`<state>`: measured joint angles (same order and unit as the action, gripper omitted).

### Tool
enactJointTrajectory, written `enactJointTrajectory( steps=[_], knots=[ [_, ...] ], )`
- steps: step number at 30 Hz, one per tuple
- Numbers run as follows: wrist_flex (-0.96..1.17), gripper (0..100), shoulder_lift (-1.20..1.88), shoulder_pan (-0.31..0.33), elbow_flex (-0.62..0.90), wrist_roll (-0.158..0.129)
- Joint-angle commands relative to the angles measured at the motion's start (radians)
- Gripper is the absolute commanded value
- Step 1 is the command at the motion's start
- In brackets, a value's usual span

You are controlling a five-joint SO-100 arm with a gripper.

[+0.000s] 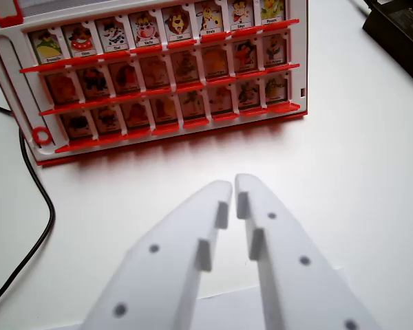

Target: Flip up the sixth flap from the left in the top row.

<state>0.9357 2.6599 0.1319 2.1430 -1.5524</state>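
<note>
White and two-fingered, the claw [234,184] filled the lower middle of the frame, its tips nearly touching with only a thin gap between them, and nothing was held there. It hovered over bare white table [344,158], apart from the game board [158,134], with no object lying between the two.

Up top, the red-and-white board stretched across the upper left and centre, its long axis running left to right and tilted slightly, the right end sitting higher in the frame. Three rows of picture flaps faced the camera, each flap red and folded down in front of its card. The top row showed cartoon animal cards standing upright; name labels sat beneath them, but the print was too blurred to read with confidence. Counting from the left along that top row, the sixth flap [208,16] sat at upper centre-right, already showing its picture and partly cut by the frame's top edge. The two lower rows looked dimmer and reddish.

Off to the left, a black cable [41,206] curved down the table from beside the board's corner to the lower left. At the upper right corner lay a black box-like object [399,31], only partly in view.
</note>
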Motion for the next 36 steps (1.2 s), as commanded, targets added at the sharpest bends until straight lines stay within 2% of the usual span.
enactJointTrajectory(
  steps=[1,8,15,24,36],
  knots=[
    [-0.054,0,-0.141,0.006,-0.156,-0.012],
    [-0.135,0,-0.407,0.029,-0.265,-0.020],
    [-0.307,0,-0.643,0.040,-0.298,-0.048],
    [-0.472,0,-0.890,0.005,-0.367,-0.060],
    [-0.500,0,-1.180,-0.006,-0.637,-0.066]
  ],
)
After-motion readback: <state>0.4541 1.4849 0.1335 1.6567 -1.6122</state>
